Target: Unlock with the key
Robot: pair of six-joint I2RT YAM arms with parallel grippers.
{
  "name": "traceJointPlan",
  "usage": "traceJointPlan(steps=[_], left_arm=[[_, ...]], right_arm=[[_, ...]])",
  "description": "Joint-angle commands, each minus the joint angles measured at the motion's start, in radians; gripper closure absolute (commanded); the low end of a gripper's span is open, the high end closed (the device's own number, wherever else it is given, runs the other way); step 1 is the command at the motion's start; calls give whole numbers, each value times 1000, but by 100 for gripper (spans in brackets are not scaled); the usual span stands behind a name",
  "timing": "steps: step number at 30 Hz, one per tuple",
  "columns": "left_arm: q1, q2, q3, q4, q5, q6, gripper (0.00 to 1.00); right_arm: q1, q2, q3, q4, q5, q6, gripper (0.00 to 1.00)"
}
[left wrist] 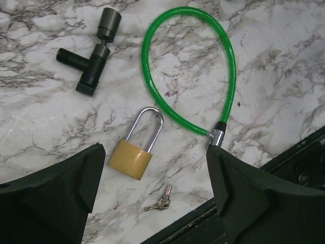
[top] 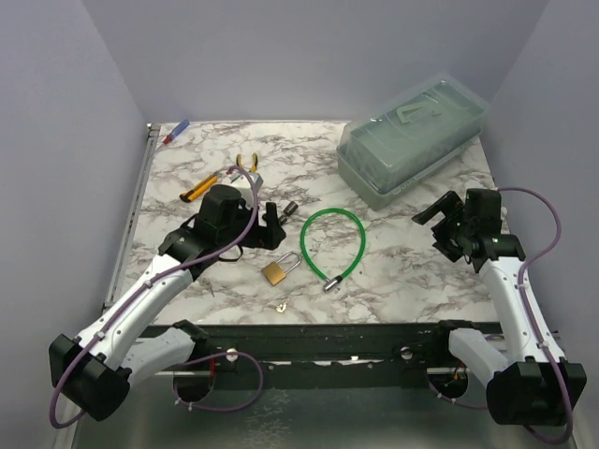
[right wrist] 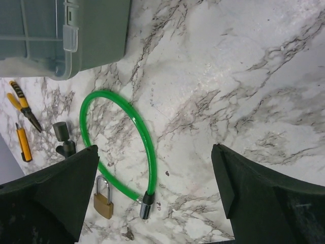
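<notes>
A small brass padlock [top: 276, 270] with a shut silver shackle lies on the marble table near the front edge; it also shows in the left wrist view [left wrist: 131, 157] and the right wrist view [right wrist: 103, 204]. The tiny silver key [top: 281, 306] lies flat in front of it, near the table's edge, seen closer in the left wrist view [left wrist: 161, 201] and faintly in the right wrist view [right wrist: 128, 235]. My left gripper [top: 271, 222] is open and empty, hovering above and behind the padlock. My right gripper [top: 438, 217] is open and empty, at the right of the table.
A green cable loop [top: 332, 241] with a silvery end [top: 330, 283] lies right of the padlock. A dark T-shaped metal piece [left wrist: 91, 61] lies behind it. Yellow pliers [top: 247, 165], a yellow cutter [top: 198, 186] and a pen [top: 175, 131] lie back left. A translucent lidded box [top: 415, 137] stands back right.
</notes>
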Motion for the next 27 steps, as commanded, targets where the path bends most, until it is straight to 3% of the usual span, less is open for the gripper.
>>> traceJointPlan(steps=[1,6,11,15,22,27], left_arm=[[-106,24,18,-22,-64,-13,14],[-242,51,26,-58,-186,-79,16],[-352,56,9,-96,-284,-170,21],[-413,50,-25,-141,-294,-267,26],[-518,63,-114,-207,-379,-461,32],[-601,147,-159,-149,-419,-462,38]], right_arm=[[38,22,16,-53,35,-4,0],[128,37,10,-33,7,-19,0],[292,43,11,-32,63,34,0],[403,57,-4,-23,80,71,0],[438,69,-42,33,62,53,0],[438,61,-50,53,61,24,0]])
